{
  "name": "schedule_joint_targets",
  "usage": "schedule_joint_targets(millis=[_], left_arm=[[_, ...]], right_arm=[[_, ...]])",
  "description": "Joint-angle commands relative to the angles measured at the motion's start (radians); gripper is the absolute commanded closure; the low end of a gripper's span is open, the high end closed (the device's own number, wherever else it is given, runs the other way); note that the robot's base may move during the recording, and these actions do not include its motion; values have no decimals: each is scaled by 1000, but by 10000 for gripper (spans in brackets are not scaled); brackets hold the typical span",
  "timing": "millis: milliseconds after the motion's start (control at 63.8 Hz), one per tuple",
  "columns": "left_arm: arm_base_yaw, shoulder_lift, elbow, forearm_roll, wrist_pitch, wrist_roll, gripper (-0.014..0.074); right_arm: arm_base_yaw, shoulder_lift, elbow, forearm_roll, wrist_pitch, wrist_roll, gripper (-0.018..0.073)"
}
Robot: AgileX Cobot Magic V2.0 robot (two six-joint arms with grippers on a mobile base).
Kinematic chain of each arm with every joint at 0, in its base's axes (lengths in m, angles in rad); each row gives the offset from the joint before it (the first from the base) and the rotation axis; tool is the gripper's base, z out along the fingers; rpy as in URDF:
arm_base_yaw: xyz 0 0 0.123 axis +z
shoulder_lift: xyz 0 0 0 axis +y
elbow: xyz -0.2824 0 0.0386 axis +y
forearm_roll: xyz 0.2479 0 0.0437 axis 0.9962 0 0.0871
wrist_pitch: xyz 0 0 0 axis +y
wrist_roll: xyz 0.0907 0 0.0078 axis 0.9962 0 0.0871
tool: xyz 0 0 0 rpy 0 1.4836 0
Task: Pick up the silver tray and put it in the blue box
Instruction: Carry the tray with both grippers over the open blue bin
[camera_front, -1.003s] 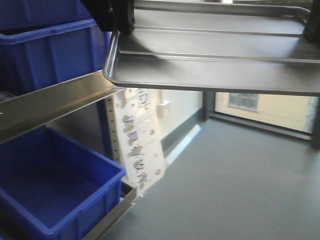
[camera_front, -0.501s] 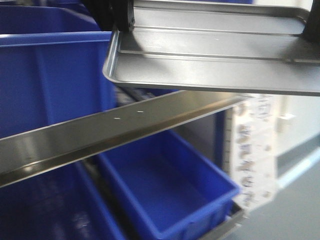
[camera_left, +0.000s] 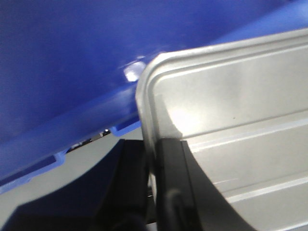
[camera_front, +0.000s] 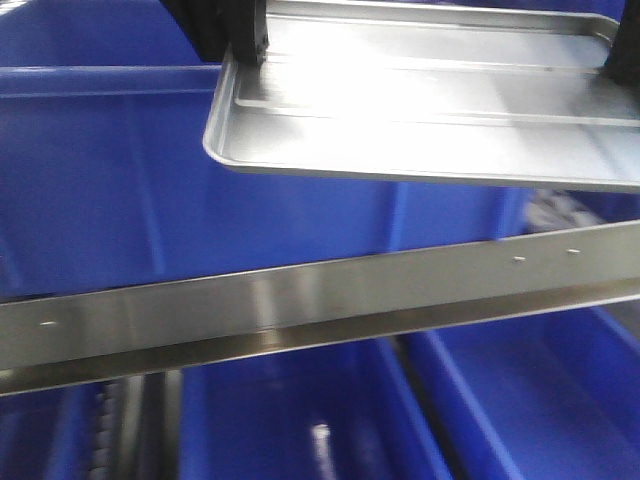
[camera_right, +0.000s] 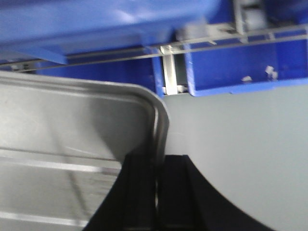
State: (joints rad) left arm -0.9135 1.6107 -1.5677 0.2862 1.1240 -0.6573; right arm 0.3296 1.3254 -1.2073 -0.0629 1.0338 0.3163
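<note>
Presently the silver tray (camera_front: 420, 110) hangs across the upper frame with its long axis left to right. The left gripper (camera_left: 153, 166) is clamped on its left rim and the right gripper (camera_right: 156, 180) on its right. The blue box (camera_front: 120, 180) lies directly behind the tray, and neither arm is judged nearer.

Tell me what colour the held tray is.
Shiny silver; the tray shows best in the exterior front-facing view.
</note>
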Motion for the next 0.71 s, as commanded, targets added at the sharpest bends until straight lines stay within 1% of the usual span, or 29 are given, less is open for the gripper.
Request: schedule_joint_targets(millis=[0,689], left_arm=[[-7,-42,-37,11,-59,-1,587],[-7,-42,-37,11,-59,-1,587]], right_arm=[[2,-34,-37,11,-39,-18,503],[2,-34,-37,11,-39,-18,503]])
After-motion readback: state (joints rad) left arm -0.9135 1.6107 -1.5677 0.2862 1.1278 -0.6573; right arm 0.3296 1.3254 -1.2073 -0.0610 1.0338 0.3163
